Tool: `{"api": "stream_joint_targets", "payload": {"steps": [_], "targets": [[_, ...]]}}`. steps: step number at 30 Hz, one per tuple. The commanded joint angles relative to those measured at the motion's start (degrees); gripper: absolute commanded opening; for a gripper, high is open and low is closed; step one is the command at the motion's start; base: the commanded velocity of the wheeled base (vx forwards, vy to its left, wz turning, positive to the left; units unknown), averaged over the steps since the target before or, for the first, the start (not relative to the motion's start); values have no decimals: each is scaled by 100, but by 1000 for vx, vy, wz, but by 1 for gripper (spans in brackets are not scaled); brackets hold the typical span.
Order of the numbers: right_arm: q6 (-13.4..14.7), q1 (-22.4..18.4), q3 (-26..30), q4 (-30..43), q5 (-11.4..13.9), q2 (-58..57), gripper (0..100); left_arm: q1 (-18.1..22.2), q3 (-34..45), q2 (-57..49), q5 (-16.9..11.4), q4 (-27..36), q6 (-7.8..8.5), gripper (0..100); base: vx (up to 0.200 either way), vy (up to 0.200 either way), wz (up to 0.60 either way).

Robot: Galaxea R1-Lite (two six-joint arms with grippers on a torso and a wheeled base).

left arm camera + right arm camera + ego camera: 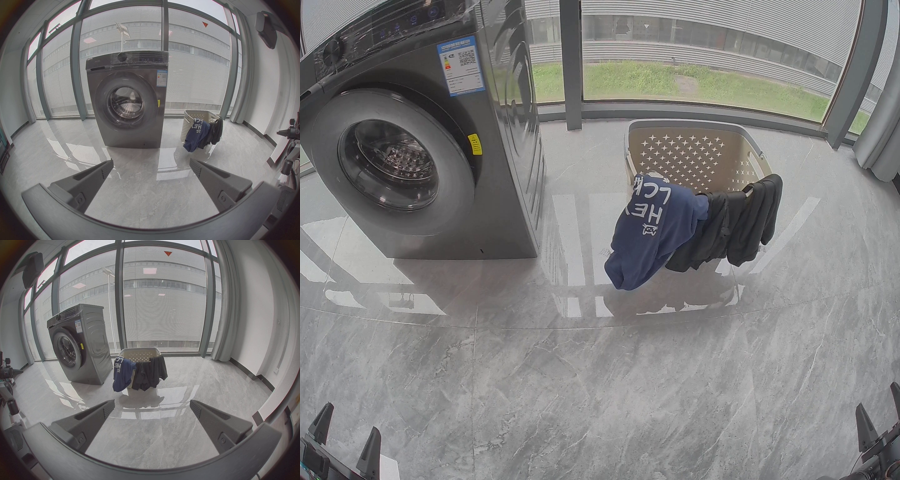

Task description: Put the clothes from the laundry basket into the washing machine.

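Observation:
A grey front-loading washing machine stands at the left with its round door closed. To its right sits a beige laundry basket. A blue shirt and a black garment hang over the basket's near rim. My left gripper is low at the near left, open and empty, far from the basket. My right gripper is low at the near right, also open and empty. The left wrist view faces the machine and basket; the right wrist view faces the basket and both garments.
Glossy grey tiled floor stretches between me and the basket. Floor-to-ceiling windows run behind the machine and basket, with a pillar between them. Curtains hang at the far right.

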Motion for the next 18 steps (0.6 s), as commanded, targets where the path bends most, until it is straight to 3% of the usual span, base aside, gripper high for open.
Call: {"api": "stream_joint_targets", "payload": {"steps": [1,5,11,18], "targets": [[-4,5,92,-2,0,-93,100,2,101,-95,-2,-2,-4,100,0,-200,0],[-4,5,92,-2,0,-93,100,2,101,-95,-2,-2,-4,100,0,-200,0],[-4,5,92,-2,0,-93,100,-6,101,-95,-2,-2,-13,100,0,0,0],[-4,5,92,-2,0,-93,100,-6,101,-95,-2,-2,-31,100,200,0,0]]}}
